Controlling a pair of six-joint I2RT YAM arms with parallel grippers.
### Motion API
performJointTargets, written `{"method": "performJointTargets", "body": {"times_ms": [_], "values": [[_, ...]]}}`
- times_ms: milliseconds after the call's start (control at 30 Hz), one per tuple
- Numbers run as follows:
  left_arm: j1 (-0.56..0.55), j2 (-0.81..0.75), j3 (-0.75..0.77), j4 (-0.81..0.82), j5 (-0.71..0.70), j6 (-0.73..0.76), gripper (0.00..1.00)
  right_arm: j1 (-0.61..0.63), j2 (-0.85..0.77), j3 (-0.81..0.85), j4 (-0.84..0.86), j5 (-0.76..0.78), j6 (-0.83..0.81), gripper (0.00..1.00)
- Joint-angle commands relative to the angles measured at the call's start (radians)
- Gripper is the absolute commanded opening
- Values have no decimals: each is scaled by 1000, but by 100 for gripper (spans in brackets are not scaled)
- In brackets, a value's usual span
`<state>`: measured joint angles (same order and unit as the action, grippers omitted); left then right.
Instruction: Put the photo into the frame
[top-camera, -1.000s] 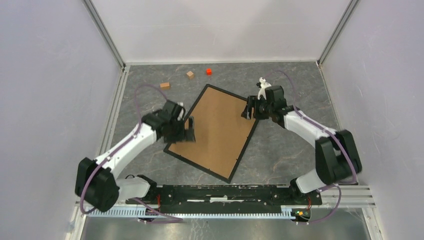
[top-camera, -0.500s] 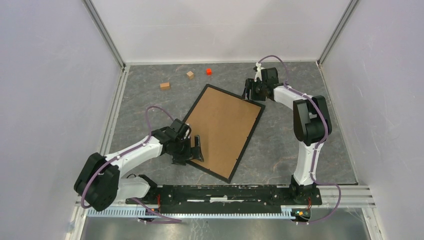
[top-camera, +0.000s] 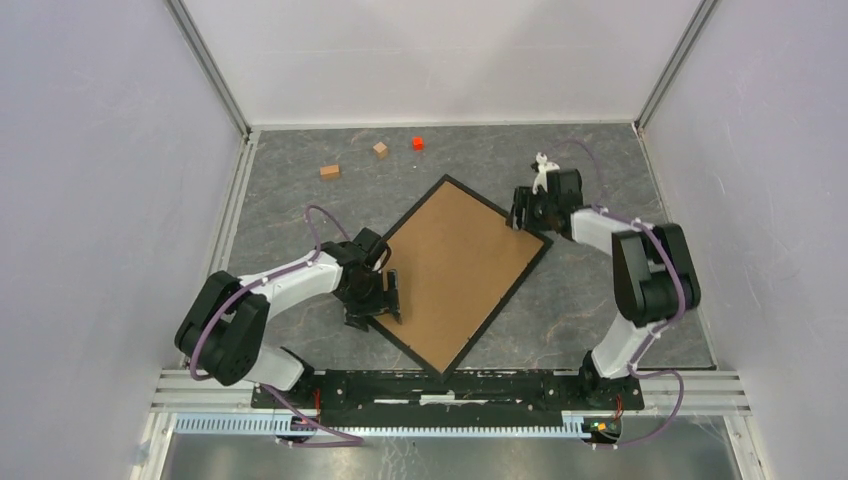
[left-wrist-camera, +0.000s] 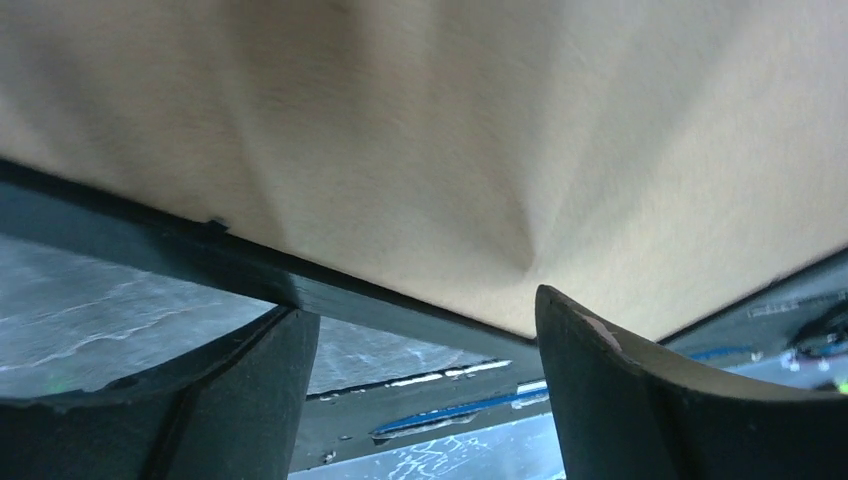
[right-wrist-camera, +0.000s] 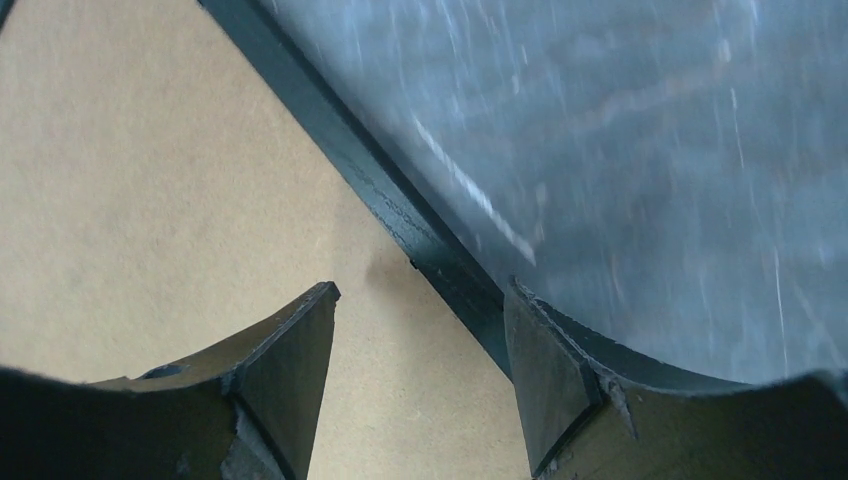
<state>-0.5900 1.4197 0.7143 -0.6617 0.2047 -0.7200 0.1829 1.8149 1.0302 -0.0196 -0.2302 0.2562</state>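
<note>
On your left, the side wall (top-camera: 100, 150) runs along the counter (top-camera: 290, 200) edge, with a strip of bare grey counter between it and the left arm. Your left tool (top-camera: 378, 303) sits at the lower left short edge of the frame (top-camera: 455, 270), jaws apart. In its wrist view the black rim crosses just beyond the fingertips (left-wrist-camera: 270, 370), with brown backing board past it and nothing clamped.

There's one frame. It lies flat, back side up, on a diagonal mid-counter, its near corner close to the base rail (top-camera: 450, 385).

At the back, well apart from the frame, count three small blocks: a wooden block (top-camera: 329, 171), a second wooden block (top-camera: 380, 149) and a red block (top-camera: 417, 142).

Now your right tool (top-camera: 522, 208). It's at the frame's far right corner, jaws apart and astride the black rim, one finger over the board, the other on the counter side. You cannot tell whether either finger touches the rim. Right of the arm, open counter runs to the right wall (top-camera: 760, 150).
</note>
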Motion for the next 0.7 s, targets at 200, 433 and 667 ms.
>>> {"method": "performJointTargets", "body": {"times_ms": [200,433,667], "values": [[218,155,175,116,-99,140,53,42,-383,-570,59,-231,146,66],[227,218,228,86,-114,156,29,45,-515,-562,-70,-215,107,66],[228,407,461,-139,-201,383,2,83,-563,-595,-53,-355,157,66]]}}
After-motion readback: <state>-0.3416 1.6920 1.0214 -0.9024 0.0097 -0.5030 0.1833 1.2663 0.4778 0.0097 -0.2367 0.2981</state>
